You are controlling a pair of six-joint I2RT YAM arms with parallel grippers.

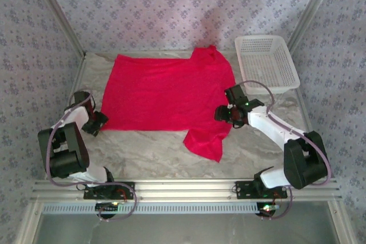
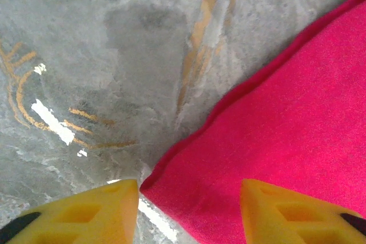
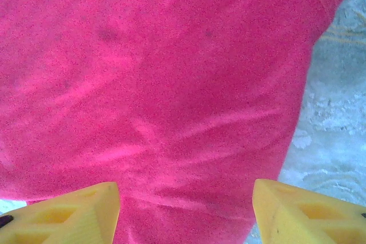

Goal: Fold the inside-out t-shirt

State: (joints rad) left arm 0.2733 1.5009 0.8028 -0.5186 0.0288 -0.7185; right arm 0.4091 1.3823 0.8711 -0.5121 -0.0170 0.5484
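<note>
Marbled table (image 1: 148, 152) under plain red t-shirt (image 1: 166, 92)

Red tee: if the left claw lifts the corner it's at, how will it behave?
Probably floppy: the t-shirt lies flat with soft wrinkles, so it should drape from the left claw, not hold shape. Likely light: its edge looks thin at the corner. A push would probably bunch it on the table rather than slide it whole.

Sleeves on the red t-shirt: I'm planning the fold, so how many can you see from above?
2. The far sleeve sticks out beside the white basket; the near sleeve lies by the right gripper. Neither looks hidden.
</note>
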